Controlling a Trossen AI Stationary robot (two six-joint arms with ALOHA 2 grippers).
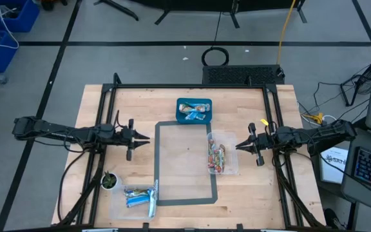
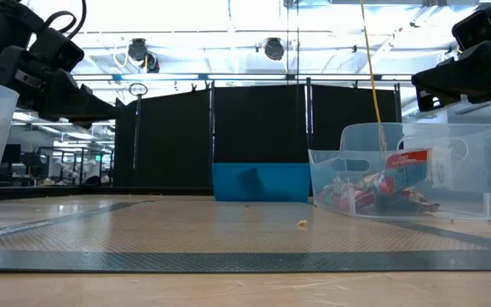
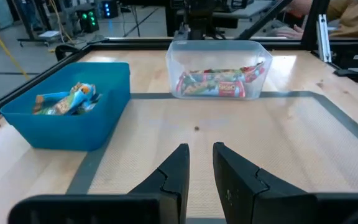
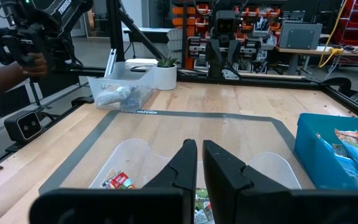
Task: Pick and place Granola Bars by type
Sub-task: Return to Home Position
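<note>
Left fingers parted, red-wrapped granola bars in clear bin

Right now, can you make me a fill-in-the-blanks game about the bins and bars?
The right gripper hangs beside the clear bin of ___ bars. The left gripper holds ___. The far bin is coloured ___. The pot stands nearest the ___ gripper.
Missing words: red, nothing, blue, left.

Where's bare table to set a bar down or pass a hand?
Free: the wood inside the taped rectangle, bordered by the blue bin, right clear bin and left clear bin. Crowded: by the plant pot beside that left bin.
</note>
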